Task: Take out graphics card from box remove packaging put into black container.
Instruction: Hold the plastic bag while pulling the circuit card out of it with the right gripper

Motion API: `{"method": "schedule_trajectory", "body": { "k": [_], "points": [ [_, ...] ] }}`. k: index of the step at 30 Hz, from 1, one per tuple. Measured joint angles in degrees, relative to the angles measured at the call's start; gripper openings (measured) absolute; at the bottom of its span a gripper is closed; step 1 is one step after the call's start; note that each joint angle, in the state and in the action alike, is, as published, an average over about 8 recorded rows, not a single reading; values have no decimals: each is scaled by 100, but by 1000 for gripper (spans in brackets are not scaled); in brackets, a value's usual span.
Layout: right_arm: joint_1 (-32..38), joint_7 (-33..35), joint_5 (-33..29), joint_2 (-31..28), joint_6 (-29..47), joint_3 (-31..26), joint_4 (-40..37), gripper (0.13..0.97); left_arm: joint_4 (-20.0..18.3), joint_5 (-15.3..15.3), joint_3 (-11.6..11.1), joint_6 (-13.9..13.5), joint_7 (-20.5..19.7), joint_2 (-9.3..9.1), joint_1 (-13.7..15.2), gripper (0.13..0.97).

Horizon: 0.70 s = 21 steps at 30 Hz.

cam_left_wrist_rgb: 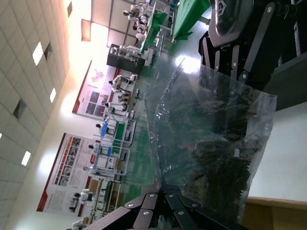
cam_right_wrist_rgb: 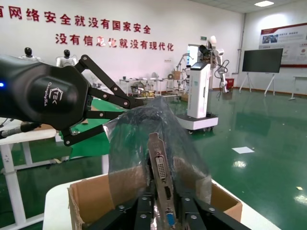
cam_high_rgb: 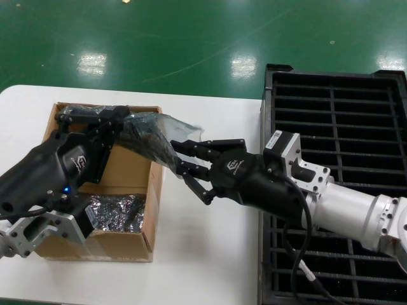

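Head view: left gripper (cam_high_rgb: 121, 125) above box (cam_high_rgb: 137, 184), fingers pinched on far end of bag (cam_high_rgb: 145, 136). Bag stretched level between both grippers, over box's right wall. Right gripper (cam_high_rgb: 191, 166) reaches in from crate (cam_high_rgb: 331, 121) side, fingers slightly open around near end. Right wrist view: card (cam_right_wrist_rgb: 160, 165) stands upright on edge inside bag, silver bracket toward camera, between fingers (cam_right_wrist_rgb: 144, 211). Crinkled silver bundle (cam_high_rgb: 117, 213) lies in box's near compartment. Box sits on white table (cam_high_rgb: 210, 254); crate just beside table on right.
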<state>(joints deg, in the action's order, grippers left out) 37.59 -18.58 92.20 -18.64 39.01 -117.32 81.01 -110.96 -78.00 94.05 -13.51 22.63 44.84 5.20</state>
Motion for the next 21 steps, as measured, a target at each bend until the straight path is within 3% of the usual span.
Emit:
{"method": "schedule_trajectory", "body": {
  "k": [16,21],
  "points": [
    [22,-68,-18,192,-62,-72,-91,287,0,0,0,0,0,0,0,139],
    [81,-100,-53,290,-107,-97,-231,251,0,0,0,0,0,0,0,139]
  ]
}}
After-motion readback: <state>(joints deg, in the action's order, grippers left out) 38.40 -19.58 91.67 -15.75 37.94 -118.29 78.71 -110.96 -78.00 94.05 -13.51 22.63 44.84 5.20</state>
